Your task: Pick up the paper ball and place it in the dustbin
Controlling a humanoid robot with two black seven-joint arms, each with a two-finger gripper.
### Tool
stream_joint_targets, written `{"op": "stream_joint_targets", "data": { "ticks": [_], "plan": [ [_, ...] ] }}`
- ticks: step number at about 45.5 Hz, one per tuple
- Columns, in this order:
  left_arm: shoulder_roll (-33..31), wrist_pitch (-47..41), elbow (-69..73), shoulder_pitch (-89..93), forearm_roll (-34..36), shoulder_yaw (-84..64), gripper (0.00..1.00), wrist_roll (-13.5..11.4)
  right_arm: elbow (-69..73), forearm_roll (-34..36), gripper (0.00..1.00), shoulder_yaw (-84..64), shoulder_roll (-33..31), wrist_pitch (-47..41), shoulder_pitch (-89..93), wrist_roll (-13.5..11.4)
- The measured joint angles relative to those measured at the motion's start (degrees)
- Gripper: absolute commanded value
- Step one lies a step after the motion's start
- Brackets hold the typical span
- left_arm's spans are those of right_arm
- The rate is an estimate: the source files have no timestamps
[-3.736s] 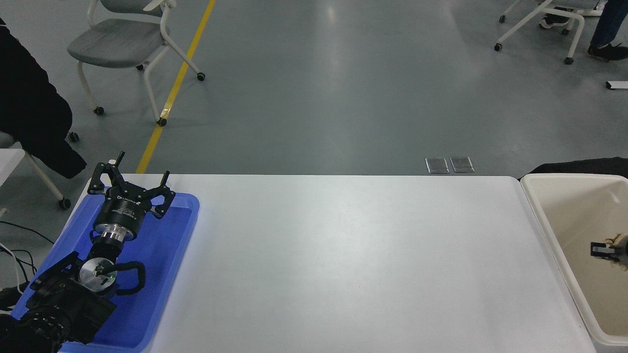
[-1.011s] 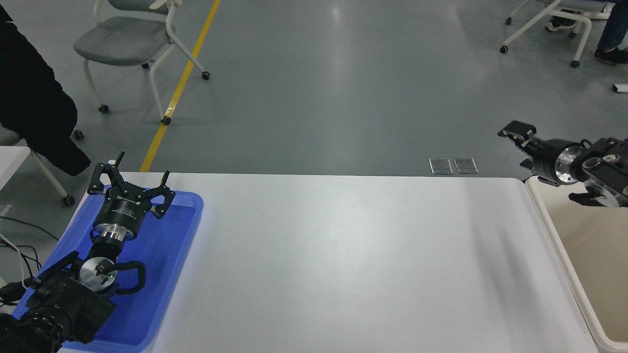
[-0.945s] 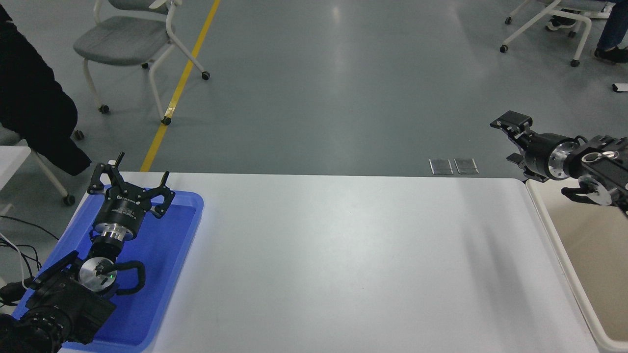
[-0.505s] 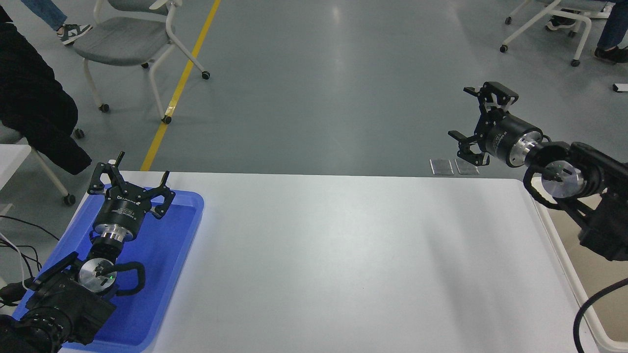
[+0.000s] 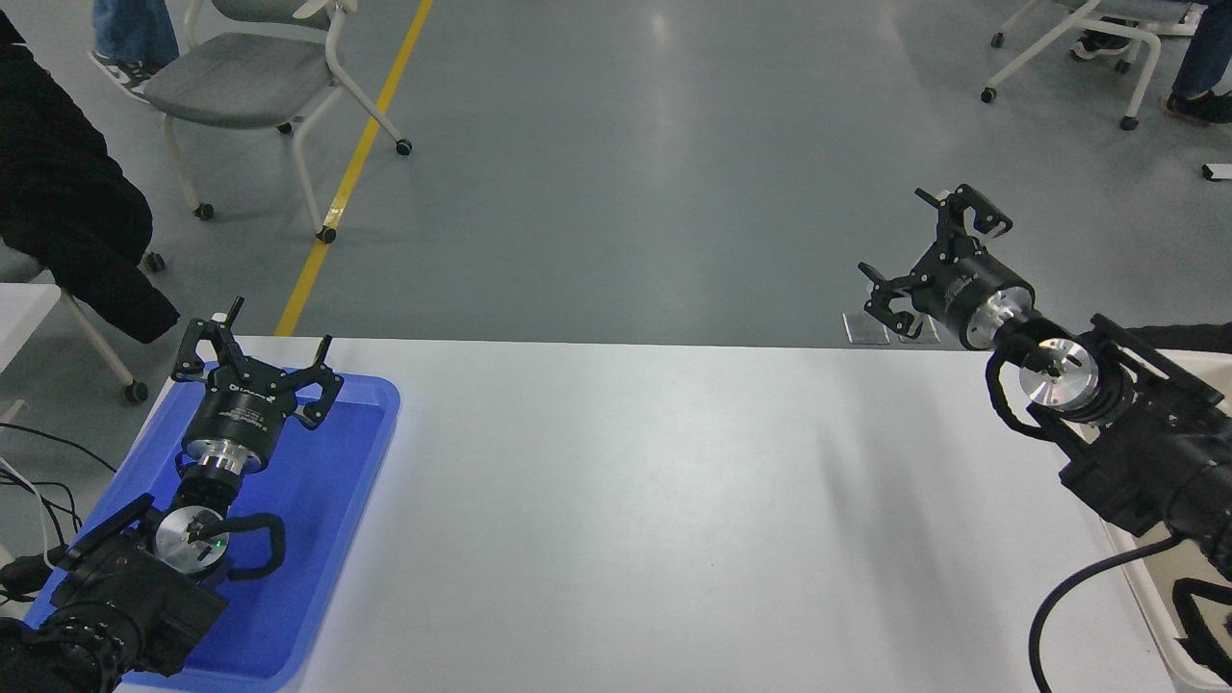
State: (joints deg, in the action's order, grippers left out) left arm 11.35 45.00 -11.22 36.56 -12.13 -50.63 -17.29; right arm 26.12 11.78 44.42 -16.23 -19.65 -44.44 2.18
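2 fingers of right pincer [image 5: 930, 248] spread wide, empty, above white table's [image 5: 626, 500] far right edge.

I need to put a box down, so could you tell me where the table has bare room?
The white table is bare between the blue tray and the right arm; crowded spots are the tray under the left gripper and the dustbin edge.

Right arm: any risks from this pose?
1. The right claw is open and empty, hanging past the table's far edge; no paper ball is in view, so the drop can't be confirmed.
2. The arm's cable loops low by the dustbin rim and might snag.
3. The left claw is parked over the blue tray, out of the way.
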Motion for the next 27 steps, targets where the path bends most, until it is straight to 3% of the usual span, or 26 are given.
{"op": "stream_joint_targets", "data": {
  "ticks": [15,27],
  "plan": [
    [-0.01,0.0,0.01,0.01,0.0,0.0,1.0,0.02,-2.62,1.76,1.0,3.14,0.8,-5.78,7.09,4.03],
    [-0.01,0.0,0.04,0.01,0.0,0.0,1.0,0.01,-3.88,2.06,1.0,3.97,0.96,-10.41,10.5,5.31]
  ]
}}
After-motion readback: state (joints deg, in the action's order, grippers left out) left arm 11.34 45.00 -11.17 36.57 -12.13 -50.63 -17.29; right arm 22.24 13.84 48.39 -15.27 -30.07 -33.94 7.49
